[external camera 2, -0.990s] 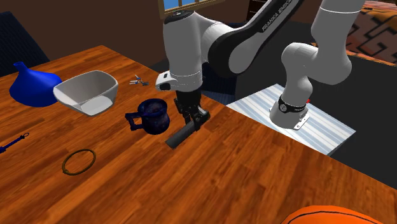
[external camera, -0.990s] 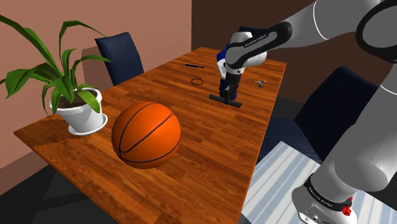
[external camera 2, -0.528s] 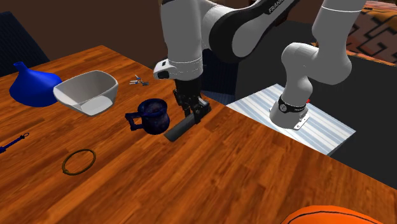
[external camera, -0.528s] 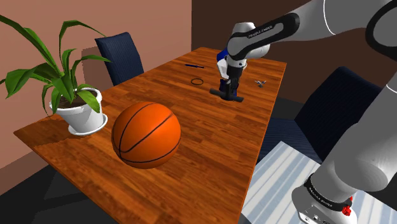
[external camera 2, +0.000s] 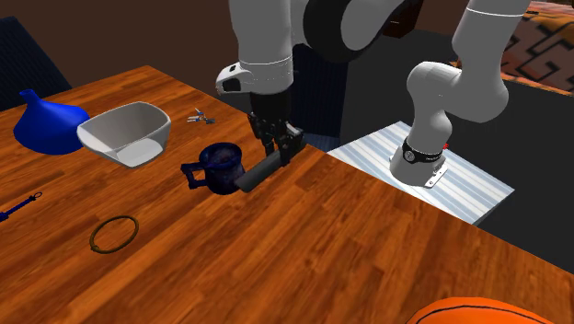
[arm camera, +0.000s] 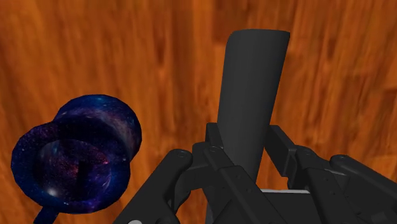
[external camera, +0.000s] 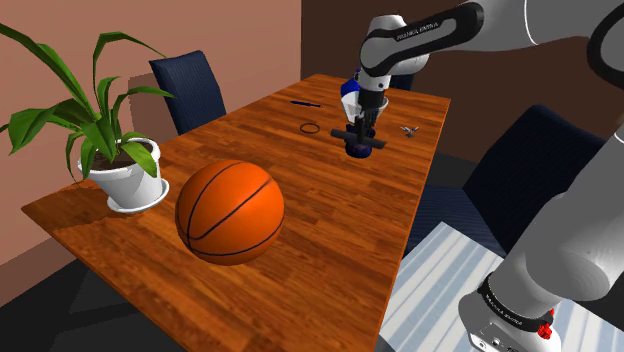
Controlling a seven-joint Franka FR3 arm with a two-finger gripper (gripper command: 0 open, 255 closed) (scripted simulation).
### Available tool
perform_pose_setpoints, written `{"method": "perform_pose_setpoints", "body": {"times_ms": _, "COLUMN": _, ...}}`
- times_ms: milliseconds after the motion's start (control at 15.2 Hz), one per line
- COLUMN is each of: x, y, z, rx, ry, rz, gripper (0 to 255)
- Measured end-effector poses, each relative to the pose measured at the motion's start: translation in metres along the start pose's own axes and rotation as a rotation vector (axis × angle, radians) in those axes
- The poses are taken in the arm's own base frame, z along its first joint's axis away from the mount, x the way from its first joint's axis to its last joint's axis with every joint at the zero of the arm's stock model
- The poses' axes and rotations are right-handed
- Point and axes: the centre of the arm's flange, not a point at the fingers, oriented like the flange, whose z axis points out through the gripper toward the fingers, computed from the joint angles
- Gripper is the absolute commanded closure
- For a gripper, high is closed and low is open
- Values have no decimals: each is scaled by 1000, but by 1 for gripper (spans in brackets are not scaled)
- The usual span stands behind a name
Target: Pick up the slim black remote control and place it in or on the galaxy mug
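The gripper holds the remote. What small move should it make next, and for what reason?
Probably a short sideways shift toward the galaxy mug. The gripper clasps the black remote, but in the wrist view the mug's opening lies beside the remote, not under it.

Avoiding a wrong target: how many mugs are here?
1: the dark blue mug, on the table between the white bowl and the remote in the gripper. The arm may hide others.

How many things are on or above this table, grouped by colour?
Blue: 3, galaxy mug, cone, thin stick
White: 2, bowl, plant pot
Orange: 1, basketball
Dark: 2, remote in the hand, ring
Grey: 1, small metal piece
Total: 9
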Motion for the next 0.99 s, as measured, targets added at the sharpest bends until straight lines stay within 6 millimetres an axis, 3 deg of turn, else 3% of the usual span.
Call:
{"method": "perform_pose_setpoints", "body": {"times_ms": 462, "x": 2, "y": 3, "z": -34, "rx": 0, "ry": 0, "rz": 0, "gripper": 255}}
{"method": "perform_pose_setpoints", "body": {"times_ms": 792, "x": 24, "y": 54, "z": -38, "rx": 1, "ry": 0, "rz": 2, "gripper": 255}}
{"method": "perform_pose_setpoints", "body": {"times_ms": 990, "x": 38, "y": 95, "z": -40, "rx": 1, "ry": 0, "rz": 1, "gripper": 255}}
